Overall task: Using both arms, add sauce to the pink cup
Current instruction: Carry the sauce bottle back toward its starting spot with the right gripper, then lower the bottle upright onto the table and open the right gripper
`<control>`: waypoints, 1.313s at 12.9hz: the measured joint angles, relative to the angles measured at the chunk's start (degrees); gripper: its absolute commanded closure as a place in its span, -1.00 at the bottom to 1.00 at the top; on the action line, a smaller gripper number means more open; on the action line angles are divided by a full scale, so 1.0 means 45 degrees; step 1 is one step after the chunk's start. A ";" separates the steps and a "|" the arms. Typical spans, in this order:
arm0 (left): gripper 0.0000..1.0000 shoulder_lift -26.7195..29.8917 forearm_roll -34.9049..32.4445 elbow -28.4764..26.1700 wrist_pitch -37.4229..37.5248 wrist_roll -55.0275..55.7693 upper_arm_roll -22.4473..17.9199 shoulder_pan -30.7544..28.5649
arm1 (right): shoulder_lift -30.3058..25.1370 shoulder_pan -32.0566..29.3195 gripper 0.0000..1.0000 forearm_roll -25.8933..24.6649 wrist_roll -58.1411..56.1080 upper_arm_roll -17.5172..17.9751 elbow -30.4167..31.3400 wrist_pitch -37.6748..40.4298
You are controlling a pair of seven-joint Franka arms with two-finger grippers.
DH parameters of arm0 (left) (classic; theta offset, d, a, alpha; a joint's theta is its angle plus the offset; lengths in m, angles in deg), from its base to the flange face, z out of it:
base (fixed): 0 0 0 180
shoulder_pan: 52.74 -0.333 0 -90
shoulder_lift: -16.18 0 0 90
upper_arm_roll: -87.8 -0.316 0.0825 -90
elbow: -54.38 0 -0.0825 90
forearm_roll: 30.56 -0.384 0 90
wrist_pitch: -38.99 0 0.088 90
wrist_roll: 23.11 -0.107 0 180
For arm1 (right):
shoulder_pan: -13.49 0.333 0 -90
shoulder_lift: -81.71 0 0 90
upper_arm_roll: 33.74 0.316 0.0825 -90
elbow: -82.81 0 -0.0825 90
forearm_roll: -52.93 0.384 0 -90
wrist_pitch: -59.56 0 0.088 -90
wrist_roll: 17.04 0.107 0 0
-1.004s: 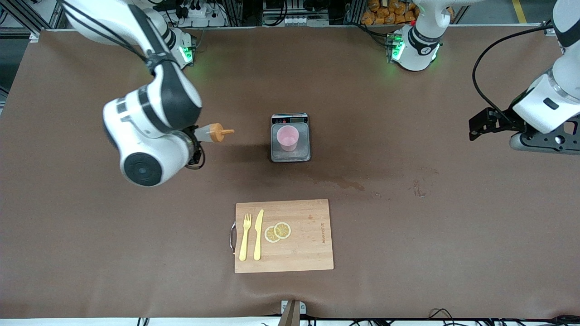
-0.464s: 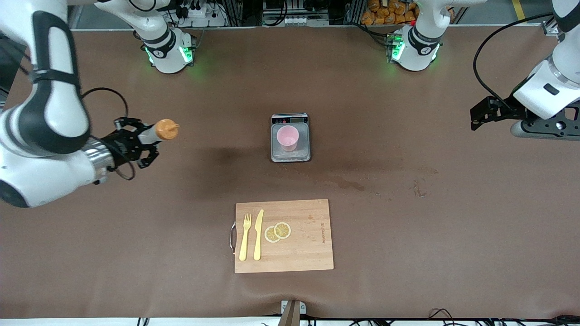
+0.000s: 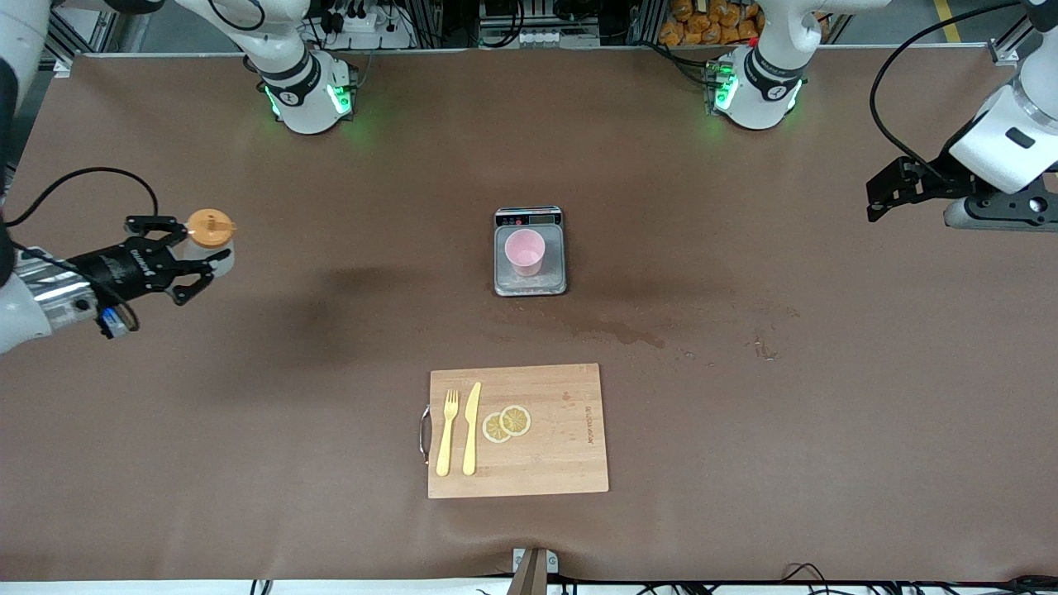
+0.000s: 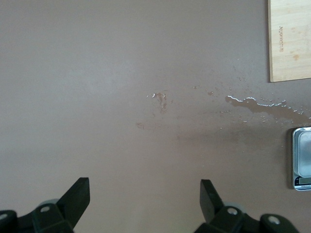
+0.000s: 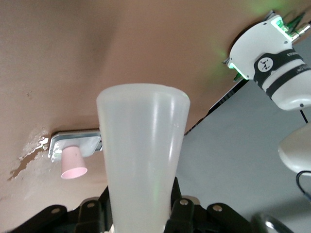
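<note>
Right gripper (image 3: 186, 260) jaws pinching the sauce bottle (image 3: 208, 237) near the table's right-arm edge, left gripper (image 4: 145, 199) jaws spread wide over bare table (image 3: 744, 207) at the left-arm edge, waiting, pink cup (image 3: 525, 252) on a scale (image 3: 530, 285) mid-table.

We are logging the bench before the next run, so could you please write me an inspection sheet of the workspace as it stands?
Surface: brown table, wet stain near the scale.
Job's things: pink cup upright on the scale; sauce bottle held toward the right arm's end.
Clutter: cutting board with fork, knife, two lemon slices.
Grippers: right gripper shut on the bottle; left gripper open, waiting over bare table.
Cables: black cable on the left arm.
Surroundings: racks along the table's edge at the bases.
</note>
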 measured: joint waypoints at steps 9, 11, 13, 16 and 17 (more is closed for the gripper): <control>-1.00 0.0019 0.0001 -0.0087 -0.0023 0.0317 0.0180 0.0106 | 0.2688 -0.2709 0.03 0.0201 -0.5382 -0.0008 0.0352 -0.0150; -1.00 -0.0022 0.0001 -0.0153 -0.0024 0.0333 0.0168 0.0091 | 0.3532 -0.2767 0.03 0.0212 -0.6611 -0.0005 0.0403 -0.0441; -1.00 -0.0126 -0.0027 -0.0188 -0.0033 0.0335 0.0157 0.0080 | 0.4266 -0.2874 0.03 0.0222 -0.7294 -0.0006 0.0412 -0.1130; -1.00 -0.0172 -0.0053 -0.0195 -0.0076 0.0335 0.0149 0.0054 | 0.4816 -0.3469 0.03 0.0225 -0.7815 -0.0011 0.0410 -0.1493; -1.00 -0.0172 -0.0054 -0.0195 -0.0083 0.0335 0.0148 0.0051 | 0.4856 -0.3609 0.02 0.0226 -0.7844 -0.0011 0.0409 -0.1636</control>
